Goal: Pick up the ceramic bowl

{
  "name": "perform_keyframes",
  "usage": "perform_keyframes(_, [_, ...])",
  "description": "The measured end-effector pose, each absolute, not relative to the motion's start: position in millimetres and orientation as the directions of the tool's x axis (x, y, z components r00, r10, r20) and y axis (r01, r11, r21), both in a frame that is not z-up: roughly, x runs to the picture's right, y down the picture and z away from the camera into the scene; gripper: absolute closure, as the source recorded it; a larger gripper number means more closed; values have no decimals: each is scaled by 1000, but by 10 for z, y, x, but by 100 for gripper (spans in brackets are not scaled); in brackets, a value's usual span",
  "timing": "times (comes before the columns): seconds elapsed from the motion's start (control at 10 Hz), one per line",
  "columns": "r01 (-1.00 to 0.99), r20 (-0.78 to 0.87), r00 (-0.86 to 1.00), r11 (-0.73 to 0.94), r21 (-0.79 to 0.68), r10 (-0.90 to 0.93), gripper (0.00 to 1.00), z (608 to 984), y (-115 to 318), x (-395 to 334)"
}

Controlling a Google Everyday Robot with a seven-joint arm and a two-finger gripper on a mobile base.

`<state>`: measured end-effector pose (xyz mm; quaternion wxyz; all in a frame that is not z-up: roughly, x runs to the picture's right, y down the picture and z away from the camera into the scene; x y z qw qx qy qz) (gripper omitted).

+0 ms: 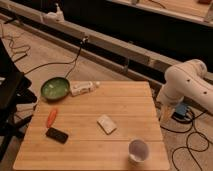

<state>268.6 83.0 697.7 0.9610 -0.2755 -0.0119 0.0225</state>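
Note:
The ceramic bowl (55, 88) is shallow, round and green with a darker rim. It sits at the far left corner of the wooden table (125, 107). A white cup (138, 150) with a pale inside stands near the front right corner. My white arm (187, 85) is off the table's right side. The gripper (165, 114) hangs down beside the right edge, far from the bowl and holding nothing that I can see.
A white bottle (82, 88) lies right of the bowl. An orange carrot-like piece (51, 118), a black flat object (57, 135) and a white packet (106, 124) lie on the table. A black chair (10, 100) stands at the left. Cables run across the floor.

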Motion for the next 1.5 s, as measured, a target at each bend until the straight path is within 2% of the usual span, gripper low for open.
perform_keyframes(0.5, [155,331,944,889,-431,-5,35,7186,130,1346])
perform_keyframes(0.7, [202,416,909,891,-407,-16,35,7164,101,913])
perform_keyframes(1.2, [210,430,902,887,-410,-15,35,7160,119,845])
perform_keyframes(1.5, [269,497,867,871,-411,-34,35,7275,207,435])
